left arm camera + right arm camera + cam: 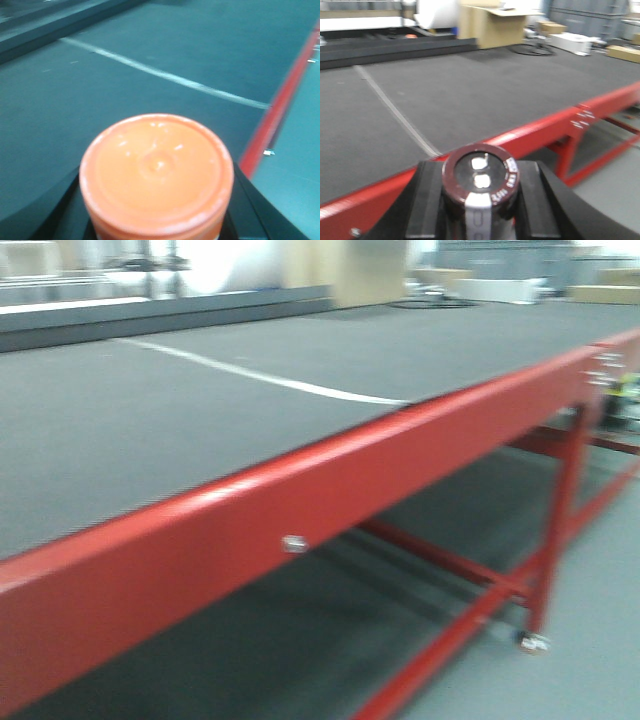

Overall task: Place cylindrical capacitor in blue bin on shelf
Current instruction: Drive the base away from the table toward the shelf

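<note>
Right gripper [480, 212] pinches small dark grey-black cylindrical capacitor [481, 175], upright, light stripe toward camera, above edge of red-framed dark-topped table [535, 132]. Left gripper [156, 227] clamps larger orange cylinder [156, 170].

Motion blur smears the whole front view: the table [200, 420] runs off the left and near edges, the far background is a washed-out haze, and the white marks [605, 368] at its far right end cannot be read. In the left wrist view the orange cylinder [156, 172] is soft, shows only its cap and is cut off by the bottom edge; it hides most of the left gripper [157, 222] clasping it. In the right wrist view the capacitor [481, 175] loses its lower body to the bottom edge. So do the fingers [427, 200] of the right gripper [480, 205] pinching it. The print on its rim is too small to read.
</note>
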You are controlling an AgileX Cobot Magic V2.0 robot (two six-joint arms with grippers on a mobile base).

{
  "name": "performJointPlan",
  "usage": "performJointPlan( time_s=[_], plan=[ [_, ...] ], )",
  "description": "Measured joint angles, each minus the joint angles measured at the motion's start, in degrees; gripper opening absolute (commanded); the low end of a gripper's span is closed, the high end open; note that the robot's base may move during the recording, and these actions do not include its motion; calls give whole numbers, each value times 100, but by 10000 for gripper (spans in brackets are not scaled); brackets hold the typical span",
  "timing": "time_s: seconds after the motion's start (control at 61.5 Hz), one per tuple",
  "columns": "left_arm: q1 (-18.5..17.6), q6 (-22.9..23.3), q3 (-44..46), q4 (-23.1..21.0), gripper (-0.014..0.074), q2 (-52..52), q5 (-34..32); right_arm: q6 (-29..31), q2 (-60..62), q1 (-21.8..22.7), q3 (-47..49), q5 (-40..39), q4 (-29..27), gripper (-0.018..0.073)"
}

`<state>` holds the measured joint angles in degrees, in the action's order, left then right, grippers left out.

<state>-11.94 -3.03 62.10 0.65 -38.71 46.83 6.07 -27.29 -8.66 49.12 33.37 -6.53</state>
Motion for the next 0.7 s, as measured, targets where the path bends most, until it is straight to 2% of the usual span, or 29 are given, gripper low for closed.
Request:
performJointPlan(
  time_s=[0.699],
  plan=[
    [0,0,0,0,-111,0,0,0,0,0,0,-9,0,-162]
  ],
)
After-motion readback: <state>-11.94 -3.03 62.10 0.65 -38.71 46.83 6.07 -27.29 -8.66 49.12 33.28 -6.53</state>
